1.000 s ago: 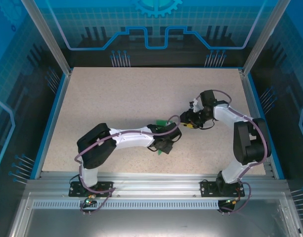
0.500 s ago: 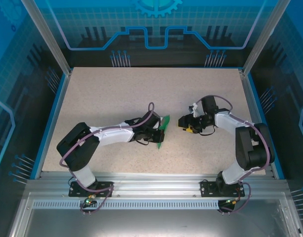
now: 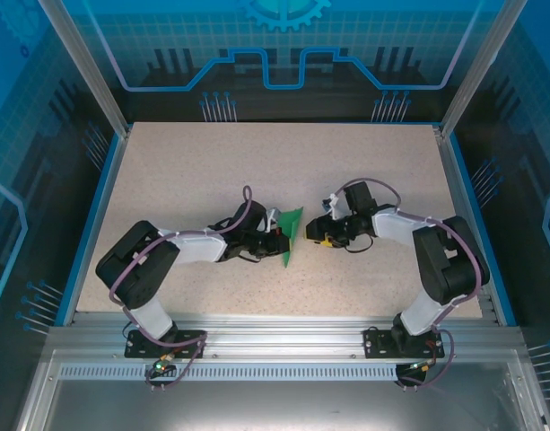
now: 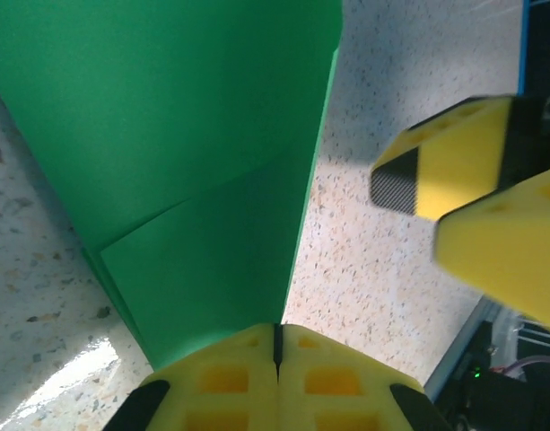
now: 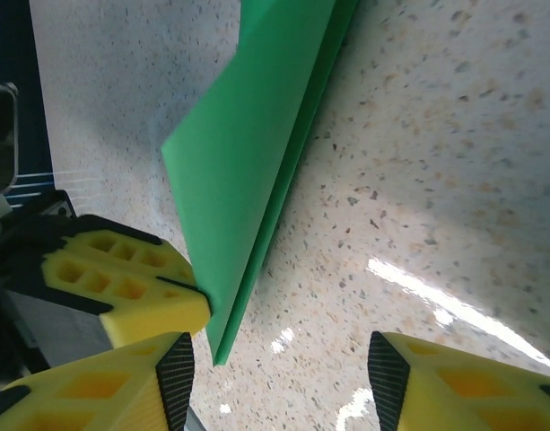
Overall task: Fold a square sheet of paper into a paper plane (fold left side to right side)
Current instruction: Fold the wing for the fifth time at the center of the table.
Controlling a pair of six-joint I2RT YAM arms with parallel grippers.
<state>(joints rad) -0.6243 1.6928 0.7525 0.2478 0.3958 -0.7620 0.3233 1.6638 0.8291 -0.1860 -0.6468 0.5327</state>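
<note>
The folded green sheet of paper (image 3: 291,235) was near the table's (image 3: 212,162) centre, pinched at its 9 o'clock edge by the left gripper (image 3: 276,242), whose jaws were pressed together on it. The right gripper (image 3: 312,232) sat just beside the paper at 3 o'clock, its 2 fingers spread, holding nothing.
</note>
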